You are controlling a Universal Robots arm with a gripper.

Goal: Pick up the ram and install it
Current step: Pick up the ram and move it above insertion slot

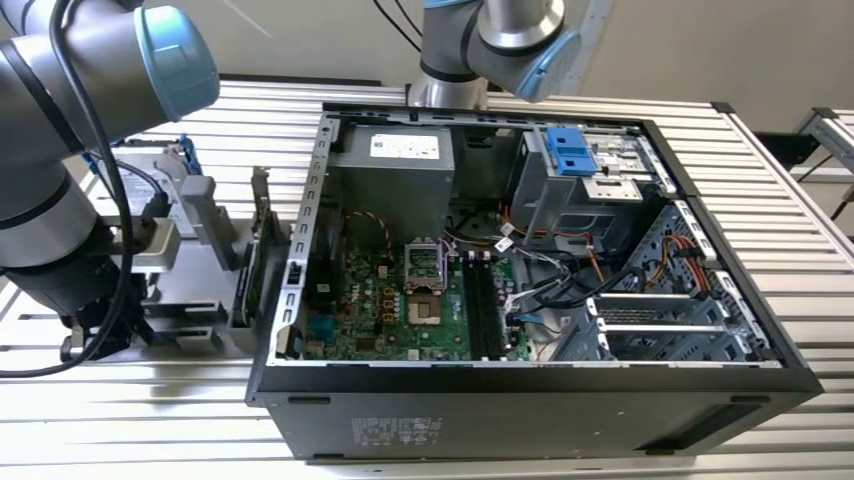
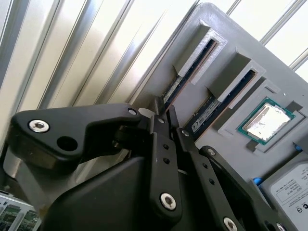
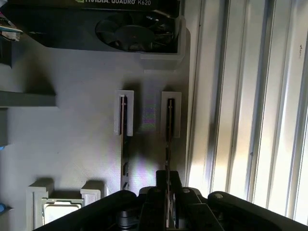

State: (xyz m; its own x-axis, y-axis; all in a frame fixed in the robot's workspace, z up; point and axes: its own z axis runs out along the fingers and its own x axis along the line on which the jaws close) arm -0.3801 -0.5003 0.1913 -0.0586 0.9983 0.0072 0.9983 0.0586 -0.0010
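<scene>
- Your end effector (image 3: 167, 182) stands over the grey parts holder (image 3: 72, 144). Its two black fingers (image 2: 163, 144) are clenched flat on either face of the ram (image 3: 169, 120), the stick in the slot nearest the holder's edge and the slatted surface (image 3: 250, 120).
- The ram sits on edge in its slot, not yet lifted. Both wrist views show it running straight in between the fingers, so you appear to be at the pick-up step, with the grip made and nothing carried.
- A second memory stick (image 3: 124, 120) stands untouched in the neighbouring slot, just beside the ram and parallel to it (one finger comes down between the two).
- Also in the holder are a processor (image 2: 267, 120) in its recess, a graphics card (image 3: 130, 29) with its fan, and the corner of a hard drive (image 2: 291, 187).
- In the exterior view your arm (image 1: 54, 200) bends down over the holder, to the exterior view's left of the open computer case (image 1: 534, 410). The motherboard's memory slots (image 1: 487, 310) lie in the middle of the case, well apart from the ram.
- Judged from here, the next move calls for a straight pull along the slot walls, with no twist. The thin board could bind or flex against the grey guides, and the neighbouring stick leaves little room to drift that way.
- The install itself will call for lining the stick up lengthwise with a slot and keeping it clear of the loose cables (image 1: 561, 285) nearby.
</scene>
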